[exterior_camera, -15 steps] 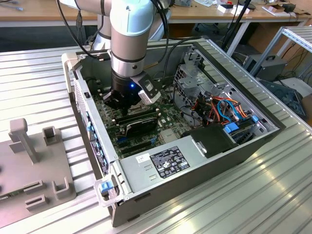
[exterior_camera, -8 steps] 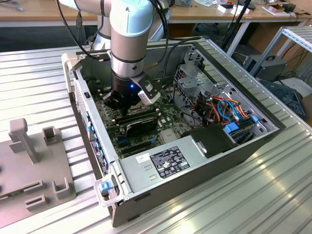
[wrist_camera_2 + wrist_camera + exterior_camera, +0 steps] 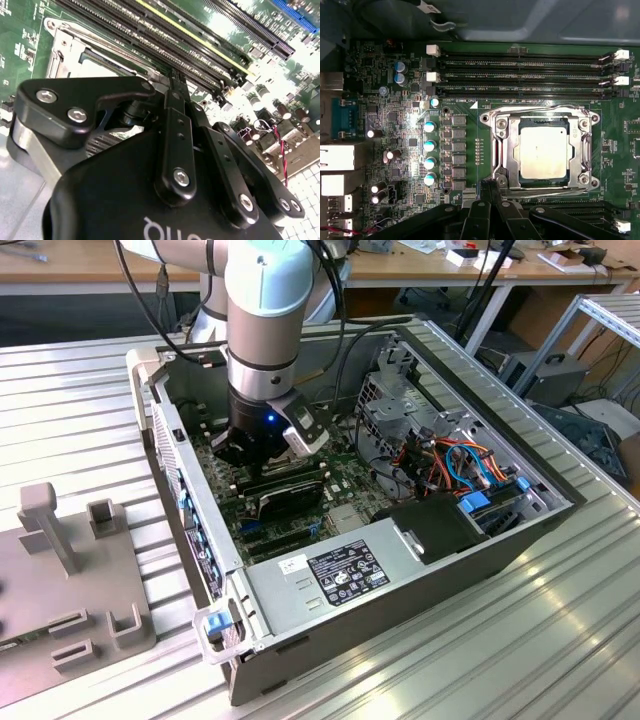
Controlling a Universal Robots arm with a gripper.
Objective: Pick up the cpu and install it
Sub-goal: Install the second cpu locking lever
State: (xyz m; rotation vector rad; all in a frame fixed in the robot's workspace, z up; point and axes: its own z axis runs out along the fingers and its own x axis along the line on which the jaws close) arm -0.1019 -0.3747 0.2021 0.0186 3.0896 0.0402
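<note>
The arm reaches down into an open computer case [image 3: 400, 570] lying on a ribbed metal table [image 3: 560, 640], and the claw [image 3: 262, 452] hangs low over the green motherboard [image 3: 345, 485]. In the first wrist view, the cpu [image 3: 543, 150] lies flat, silvery face up, inside the socket frame [image 3: 538, 150]; it sits square within the metal frame, with nothing gripping it. The claw's black fingers [image 3: 489, 196] come together in a narrow point just beside the frame's edge, at about seven o'clock from the cpu, and hold nothing. In the second wrist view the claw [image 3: 174, 82] shows the same: fingers pinched close, tips over the board next to the frame [image 3: 67, 45].

Around the socket stand long memory slots [image 3: 520, 75] at twelve o'clock from the cpu, and more slots [image 3: 200, 40] run past the fingertips in the second wrist view. A row of small round capacitors [image 3: 429, 152] stands at nine o'clock from the cpu. In the exterior view, a drive cage [image 3: 400, 415] with orange and blue cables [image 3: 465, 465] stands at three o'clock from the claw, a grey power supply [image 3: 330, 575] at five o'clock, and a grey fixture [image 3: 60, 590] lies on the table outside the case at eight o'clock.
</note>
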